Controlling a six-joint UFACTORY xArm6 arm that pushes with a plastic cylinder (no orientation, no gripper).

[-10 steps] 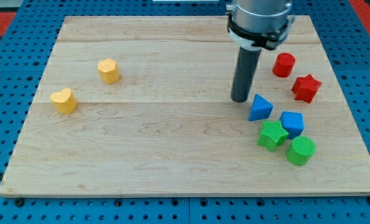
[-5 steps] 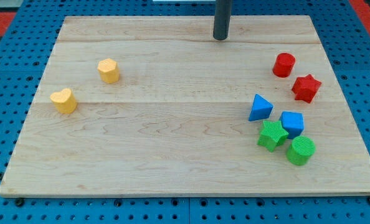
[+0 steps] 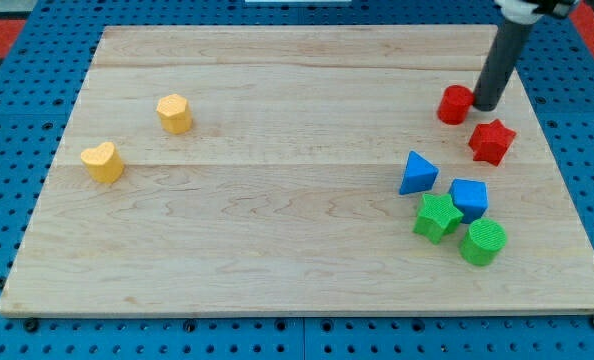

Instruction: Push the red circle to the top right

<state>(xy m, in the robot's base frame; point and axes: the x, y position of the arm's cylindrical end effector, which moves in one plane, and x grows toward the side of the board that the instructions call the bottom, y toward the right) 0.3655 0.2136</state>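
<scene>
The red circle [image 3: 455, 104] stands on the wooden board [image 3: 277, 200] near its right edge, in the upper half. My tip [image 3: 486, 105] is just to the right of the red circle, touching it or nearly so. The rod rises from there to the view's top right. A red star [image 3: 491, 141] lies just below and right of the tip.
A blue triangle [image 3: 417, 173], a blue cube [image 3: 468, 199], a green star [image 3: 437, 217] and a green cylinder [image 3: 483, 242] cluster at the lower right. A yellow hexagon-like block [image 3: 175, 113] and a yellow heart [image 3: 103, 161] lie at the left.
The rod moved from beside the blue triangle up to the board's top middle, then right and down to the red circle's right side. No block has visibly moved.
</scene>
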